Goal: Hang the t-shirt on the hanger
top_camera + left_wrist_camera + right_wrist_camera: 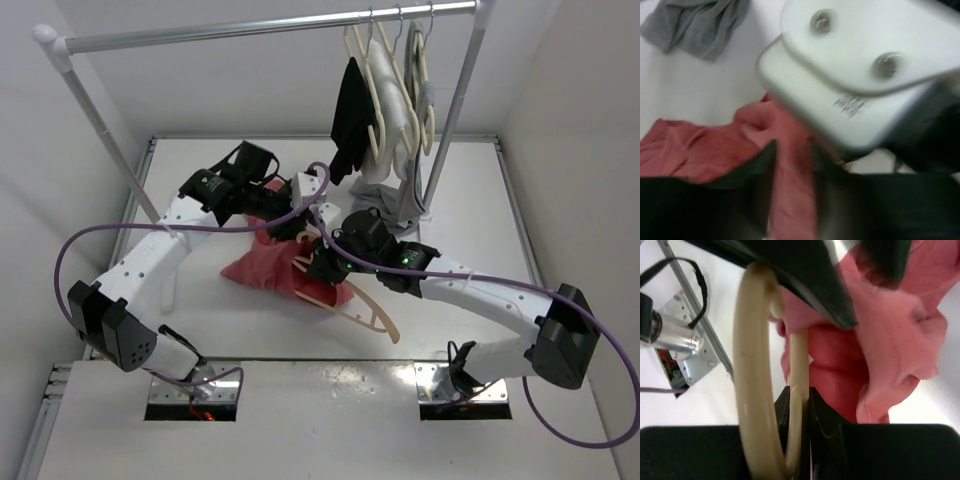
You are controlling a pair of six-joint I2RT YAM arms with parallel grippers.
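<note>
Right wrist view, hanger point(752, 390) pinched in right claw point(799, 405), t-shirt point(880, 340) bunched alongside.

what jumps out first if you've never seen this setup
A crumpled red t-shirt lies in the middle of the table. The right gripper pinches the peach hanger, which pokes out at the shirt's near-right side. Behind, a black garment and pale hangers dangle from the rail.
</note>
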